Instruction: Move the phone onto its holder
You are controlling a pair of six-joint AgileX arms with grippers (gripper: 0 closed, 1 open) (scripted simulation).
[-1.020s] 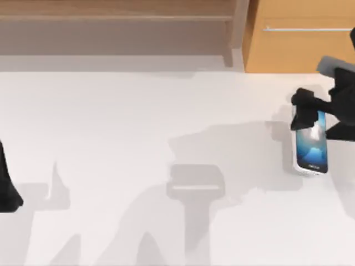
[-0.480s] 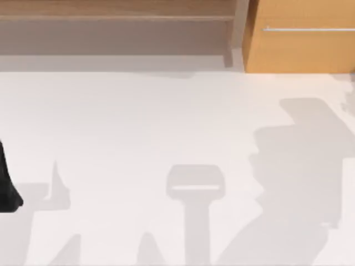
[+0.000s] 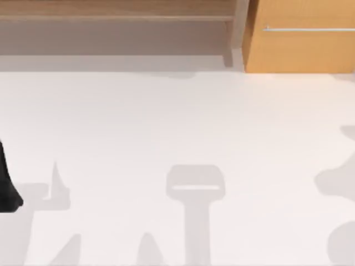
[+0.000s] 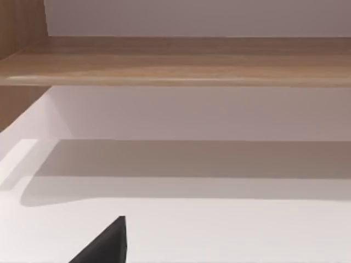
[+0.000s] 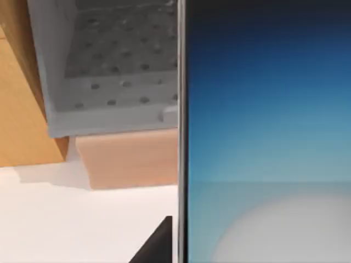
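The phone [image 5: 263, 126] is very near the right wrist camera, its blue-white screen lit and its silvery edge upright. One dark fingertip [image 5: 158, 245] of my right gripper lies against that edge, so the gripper is shut on the phone. A pale grey shadow with a slot across its head and a long stem lies at the table's front middle. My left arm [image 3: 6, 191] is parked at the table's left edge. A dark part of the left gripper [image 4: 107, 246] appears in the left wrist view.
A wooden shelf [image 3: 116, 16] runs along the back. An orange cabinet [image 3: 299, 44] with a metal handle stands at the back right. A soft shadow [image 3: 338, 183] lies on the table's right edge. The right wrist view shows a white perforated panel [image 5: 115, 60].
One second ago the phone lay at the table's right side with my right gripper on it. Both have since risen out of the top view, and their shadow has slid to the right edge.
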